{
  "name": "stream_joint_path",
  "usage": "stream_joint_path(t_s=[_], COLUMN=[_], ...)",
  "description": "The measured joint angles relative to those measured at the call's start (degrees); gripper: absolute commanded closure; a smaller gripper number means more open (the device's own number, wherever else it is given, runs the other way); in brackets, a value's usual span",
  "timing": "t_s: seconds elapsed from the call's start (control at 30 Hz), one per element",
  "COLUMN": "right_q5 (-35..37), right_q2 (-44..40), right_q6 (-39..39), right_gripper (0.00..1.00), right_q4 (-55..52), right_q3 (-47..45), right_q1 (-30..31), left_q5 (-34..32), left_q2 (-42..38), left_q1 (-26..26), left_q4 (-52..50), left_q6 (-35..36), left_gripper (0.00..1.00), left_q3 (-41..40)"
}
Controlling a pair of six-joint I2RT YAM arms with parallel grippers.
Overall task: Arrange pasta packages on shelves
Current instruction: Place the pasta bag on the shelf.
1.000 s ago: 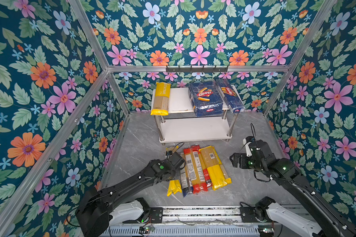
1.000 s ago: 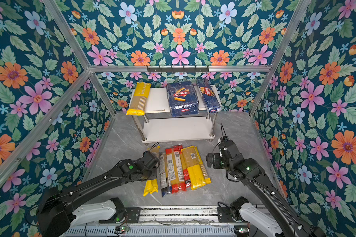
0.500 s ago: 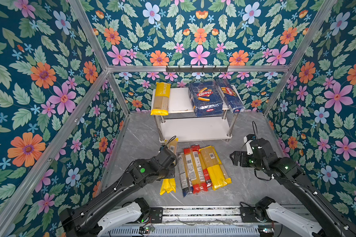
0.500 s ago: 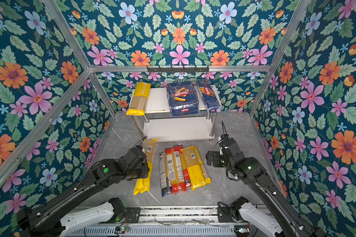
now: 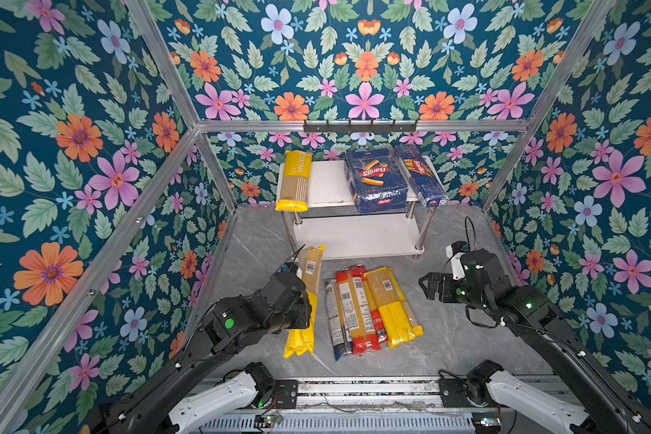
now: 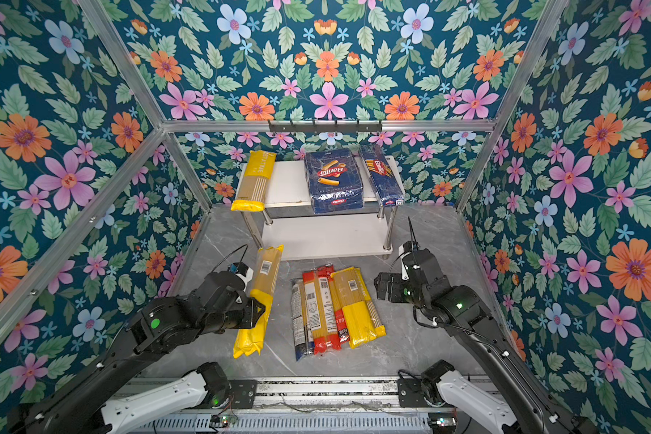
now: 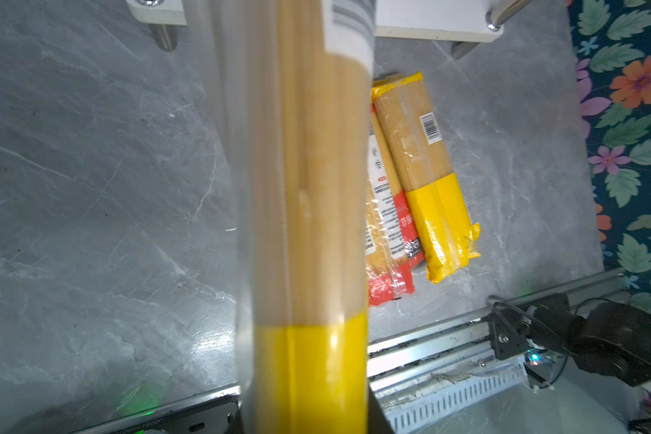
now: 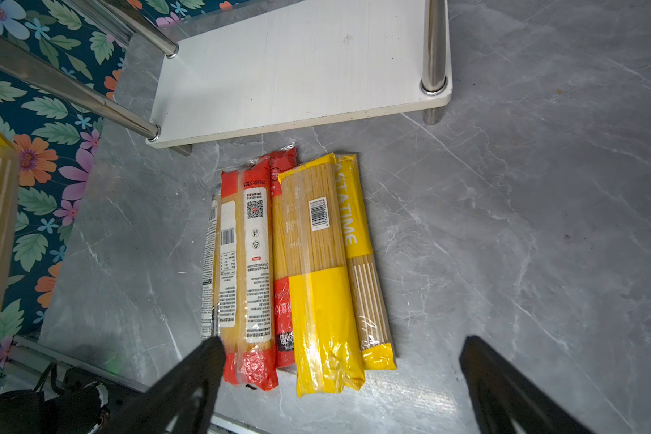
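We hold a yellow spaghetti bag (image 5: 304, 300) lifted off the bench, left gripper (image 5: 306, 306) fingers clamped at mid-length, presumably for balance, its far end pointing at the shelves (image 5: 358, 236). Five remaining packs (image 5: 369, 308) lie mid-bench. Right gripper (image 8: 342, 379) fingers spread wide, empty.

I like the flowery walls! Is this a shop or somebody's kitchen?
Probably neither: it looks like a robot practice booth. Flower wallpaper hangs on a metal frame, two robot arms sit on a rail, and a small white rack holds pasta packs.
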Motion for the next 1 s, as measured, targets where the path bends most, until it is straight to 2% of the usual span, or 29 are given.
stream_joint_path(t_s=[0.6, 0.8, 1.0], right_q5=[-0.31, -0.09, 0.17], right_q2=[-0.35, -1.11, -1.86], right_q6=[0.31, -0.26, -0.26], right_gripper=[0.01, 0.01, 0.01], right_q4=[-1.44, -2.32, -2.67], right_q3=[2.03, 2.34, 1.81], right_q1=[-0.02, 0.02, 0.02], left_q5=[3.15, -1.40, -8.83], left_q2=[3.69, 8.83, 18.43], left_q1=[0.00, 0.00, 0.00], left_q4=[1.42, 0.79, -0.11], left_q6=[4.11, 6.21, 10.51], left_gripper=[1.00, 1.00, 0.97], left_q3=[15.06, 24.09, 36.33])
